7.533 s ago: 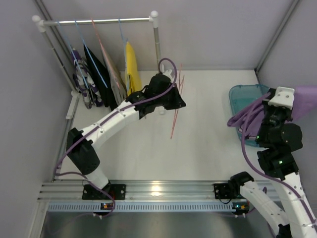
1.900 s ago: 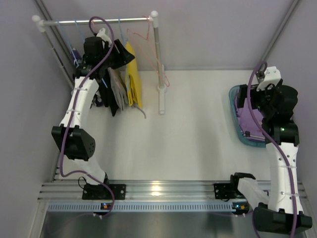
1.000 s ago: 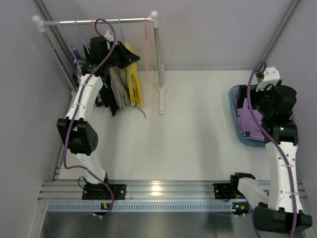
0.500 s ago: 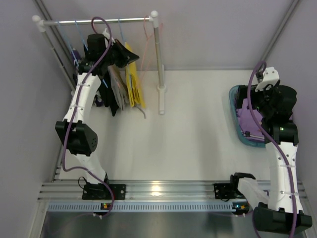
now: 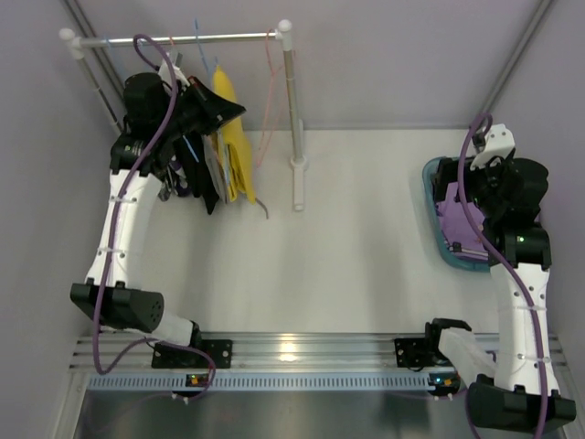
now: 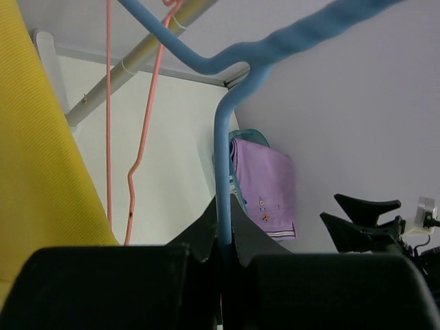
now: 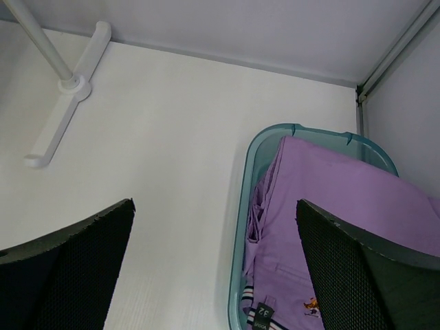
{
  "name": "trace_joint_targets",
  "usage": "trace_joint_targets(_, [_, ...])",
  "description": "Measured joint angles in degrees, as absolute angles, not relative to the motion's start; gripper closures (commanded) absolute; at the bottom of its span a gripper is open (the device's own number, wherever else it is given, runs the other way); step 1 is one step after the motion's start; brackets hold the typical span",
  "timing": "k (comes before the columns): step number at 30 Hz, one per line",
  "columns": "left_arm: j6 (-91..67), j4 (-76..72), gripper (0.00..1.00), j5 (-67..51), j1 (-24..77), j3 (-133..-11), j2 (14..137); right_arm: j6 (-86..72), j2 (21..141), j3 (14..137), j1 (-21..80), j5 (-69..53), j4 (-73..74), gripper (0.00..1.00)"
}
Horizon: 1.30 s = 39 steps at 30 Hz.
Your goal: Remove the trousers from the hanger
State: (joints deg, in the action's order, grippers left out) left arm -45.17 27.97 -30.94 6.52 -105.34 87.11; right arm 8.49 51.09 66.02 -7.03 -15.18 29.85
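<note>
Top external view: the yellow trousers (image 5: 235,146) hang folded over a blue hanger (image 5: 196,27) right of the middle of the rack, under the rail (image 5: 247,37). In the left wrist view the yellow cloth fills the left edge. Just beside them, toward the wall, are the grey-beige trousers (image 5: 217,163) and the black trousers (image 5: 205,187), both partly hidden by the left arm. I cannot tell whether the blue hanger's hook sits on the rail.

The left pincer (image 6: 223,240) is clamped narrow on the blue hanger's wire, which rises straight up between its two fingers and then bends off to either side. An empty pink hanger (image 5: 268,91) dangles from the right end of the rail, close to the rack's upright post (image 5: 291,101).

Well apart, at the right side of the worktop (image 5: 366,256), the lilac-purple trousers (image 7: 344,199) lie folded flat in a teal basket (image 7: 240,227), one fold spilling toward its far rim. The right pincer (image 7: 214,206) hangs over the basket's left edge, spread wide and gripping nothing.
</note>
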Motion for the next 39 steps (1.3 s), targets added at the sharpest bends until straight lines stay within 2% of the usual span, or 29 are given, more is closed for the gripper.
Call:
trace_joint_targets(11, [-43.5, 28.3, 1.0, -35.2, 6.5, -83.1, 69.2, 8.2, 46.9, 66.0, -7.0, -18.2, 30.0, 0.0])
trace_joint_targets(17, [-43.6, 33.7, 1.0, -40.0, 6.5, -73.5, 61.0, 8.1, 45.1, 65.8, -7.0, -20.3, 30.1, 0.01])
trace_joint_targets(26, [-43.5, 41.6, 1.0, -48.7, 6.5, -71.6, 48.8, 8.4, 41.8, 64.5, -7.0, -23.0, 32.1, 0.01])
trace_joint_targets(39, [-45.4, 43.3, 1.0, -59.6, 7.2, -70.3, 47.4, 8.0, 40.4, 64.5, -7.0, -26.1, 32.6, 0.01])
